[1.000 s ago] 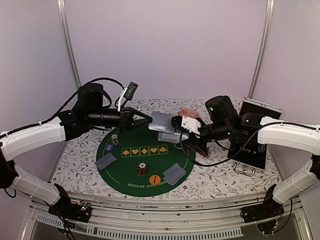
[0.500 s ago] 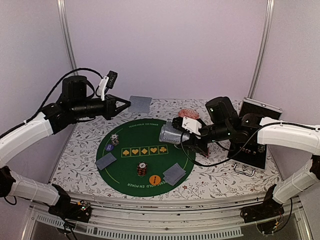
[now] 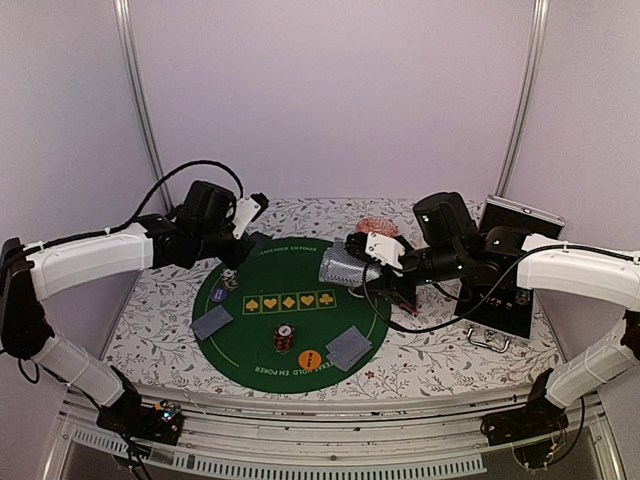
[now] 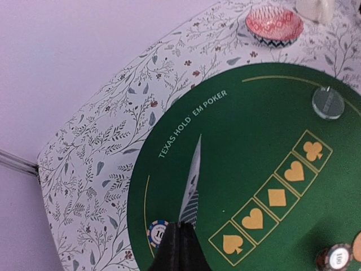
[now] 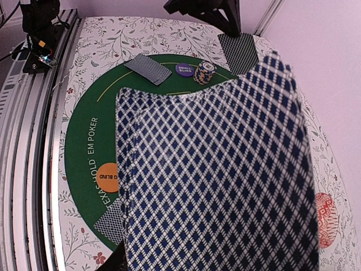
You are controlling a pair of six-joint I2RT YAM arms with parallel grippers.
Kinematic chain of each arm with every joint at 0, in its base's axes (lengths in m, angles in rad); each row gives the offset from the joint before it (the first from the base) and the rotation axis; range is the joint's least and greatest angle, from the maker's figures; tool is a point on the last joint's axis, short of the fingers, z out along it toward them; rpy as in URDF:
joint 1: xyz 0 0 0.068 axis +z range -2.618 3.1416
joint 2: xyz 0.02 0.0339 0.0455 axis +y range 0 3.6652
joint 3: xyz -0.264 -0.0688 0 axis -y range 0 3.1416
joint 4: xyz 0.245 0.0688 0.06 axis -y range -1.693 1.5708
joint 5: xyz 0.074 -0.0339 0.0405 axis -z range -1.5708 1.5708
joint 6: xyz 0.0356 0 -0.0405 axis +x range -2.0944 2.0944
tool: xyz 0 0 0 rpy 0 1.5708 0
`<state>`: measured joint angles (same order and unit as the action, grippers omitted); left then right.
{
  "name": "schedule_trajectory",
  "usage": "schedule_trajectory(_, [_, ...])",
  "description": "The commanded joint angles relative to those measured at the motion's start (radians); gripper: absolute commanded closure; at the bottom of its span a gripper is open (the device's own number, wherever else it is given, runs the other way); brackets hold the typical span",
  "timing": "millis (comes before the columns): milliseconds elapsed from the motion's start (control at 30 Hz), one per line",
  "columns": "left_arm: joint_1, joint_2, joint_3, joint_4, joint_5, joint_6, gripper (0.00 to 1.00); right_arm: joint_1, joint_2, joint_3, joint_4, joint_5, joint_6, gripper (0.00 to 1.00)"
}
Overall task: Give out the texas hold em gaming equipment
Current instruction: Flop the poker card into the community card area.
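The left end effector (image 3: 243,250), left of centre in the top view, is clamped shut on a single card (image 4: 192,180), held edge-on above the upper left of the green mat (image 3: 250,330). The right end effector (image 3: 358,268), right of centre, is partly closed on a deck (image 3: 338,267) held above the mat's upper right edge. On the mat lie one card pile (image 3: 212,322) at the left and another (image 3: 348,347) at the lower right. A chip stack (image 3: 284,338) sits beside the orange button (image 3: 310,357), and a second stack (image 3: 230,280) sits near the blue button (image 3: 219,295). A bowl (image 3: 375,225) stands on the table (image 3: 160,310) beyond the mat.
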<state>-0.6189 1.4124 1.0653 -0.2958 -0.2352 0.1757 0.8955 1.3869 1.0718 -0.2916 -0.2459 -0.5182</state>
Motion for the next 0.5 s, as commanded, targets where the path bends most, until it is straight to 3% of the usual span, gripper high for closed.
schedule_trajectory(0, [-0.068, 0.102, -0.024, -0.031, -0.228, 0.182, 1.0, -0.006, -0.033, 0.013, -0.003, -0.012, -0.011, 0.57])
schedule_trajectory(300, [-0.116, 0.254, -0.091, 0.018, -0.311, 0.277, 1.0, -0.005, -0.068, 0.004, -0.008, -0.015, -0.027, 0.57])
schedule_trajectory(467, [-0.176, 0.277, -0.161, 0.019, -0.209, 0.326, 1.0, -0.006, -0.082, -0.003, -0.011, -0.013, -0.032, 0.57])
